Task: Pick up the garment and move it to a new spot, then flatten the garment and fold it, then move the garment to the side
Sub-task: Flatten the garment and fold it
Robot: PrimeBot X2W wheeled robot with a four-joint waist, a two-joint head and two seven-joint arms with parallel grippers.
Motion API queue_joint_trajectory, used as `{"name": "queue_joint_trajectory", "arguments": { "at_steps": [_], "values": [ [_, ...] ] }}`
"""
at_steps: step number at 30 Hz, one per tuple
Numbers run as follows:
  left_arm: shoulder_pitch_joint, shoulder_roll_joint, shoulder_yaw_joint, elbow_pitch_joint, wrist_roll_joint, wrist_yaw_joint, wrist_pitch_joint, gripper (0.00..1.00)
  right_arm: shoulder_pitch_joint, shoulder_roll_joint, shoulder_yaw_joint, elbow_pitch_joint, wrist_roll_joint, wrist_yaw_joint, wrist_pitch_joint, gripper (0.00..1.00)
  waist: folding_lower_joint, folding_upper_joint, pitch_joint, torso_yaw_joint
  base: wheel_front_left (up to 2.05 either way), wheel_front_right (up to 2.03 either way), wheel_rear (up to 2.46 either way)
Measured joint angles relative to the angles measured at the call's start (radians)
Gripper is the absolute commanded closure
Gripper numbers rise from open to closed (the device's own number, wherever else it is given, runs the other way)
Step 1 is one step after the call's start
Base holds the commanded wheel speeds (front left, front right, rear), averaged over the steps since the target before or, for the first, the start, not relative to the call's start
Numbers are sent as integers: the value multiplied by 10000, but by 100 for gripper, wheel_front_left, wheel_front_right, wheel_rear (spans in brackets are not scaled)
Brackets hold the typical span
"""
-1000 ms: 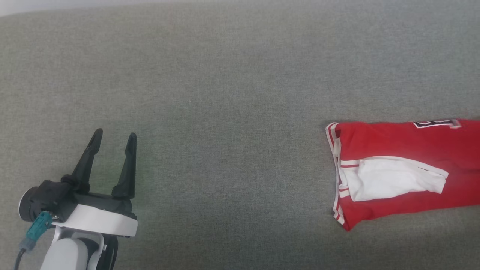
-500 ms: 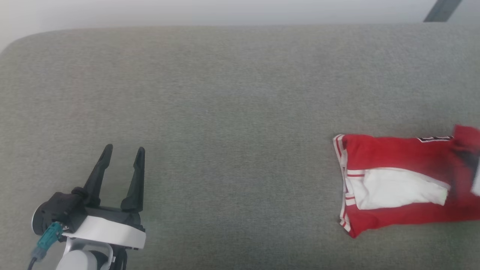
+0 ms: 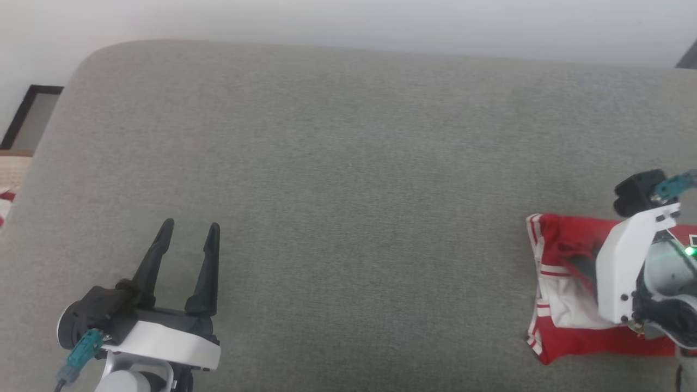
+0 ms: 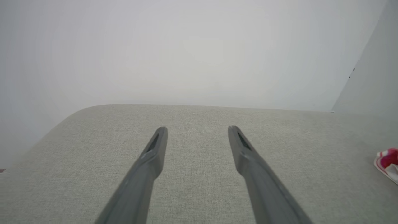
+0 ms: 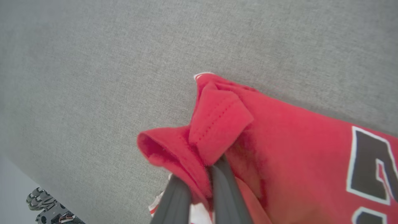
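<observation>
The garment [image 3: 561, 256], red with white sleeve ends and striped trim, lies folded at the right end of the grey cushion. My right gripper [image 5: 200, 174] is shut on a raised fold of its red fabric, next to a black-and-white emblem [image 5: 370, 165]. In the head view the arm's white wrist housing [image 3: 631, 272] covers the garment's right part. My left gripper [image 3: 190, 228] hovers over bare cushion at the lower left, far from the garment, open and holding nothing. The left wrist view shows its spread fingers [image 4: 155, 149] and a corner of the garment [image 4: 388, 160] at the right edge.
The grey upholstered cushion [image 3: 348, 163] has a rounded far-left corner, with a pale wall [image 3: 348, 22] behind it. Off its left edge are a dark frame [image 3: 30, 117] and a small patch of something red and white [image 3: 4, 204]. A grey mechanical part [image 5: 46, 208] shows beyond the cushion.
The head camera has shifted, so the cushion's far edge and left corner now show. My right gripper has come into view, shut on the garment, which still lies folded. The left gripper stays open.
</observation>
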Motion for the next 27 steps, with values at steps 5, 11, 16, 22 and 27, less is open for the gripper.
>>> {"name": "queue_joint_trajectory", "arguments": {
  "at_steps": [5,11,16,22,27],
  "values": [
    [1,-58,-12,27,15,-2,0,0,177,13,188,234,-31,0,-127,100,0,0,-41,130,0,0,0],
    [122,-65,-19,155,29,0,0,0,205,13,389,414,90,-2,-859,0,0,0,-254,31,0,0,0],
    [223,-6,36,280,-36,-2,0,0,132,-290,537,372,368,0,-2000,0,0,0,-499,-230,0,0,0],
    [407,75,115,476,-84,0,0,0,-51,-711,828,928,518,0,-3954,0,0,0,-859,-616,0,0,0],
    [600,104,151,692,-125,0,0,0,-51,-886,1045,1967,625,0,-6102,0,0,0,-1188,-910,0,0,0]
  ]
}}
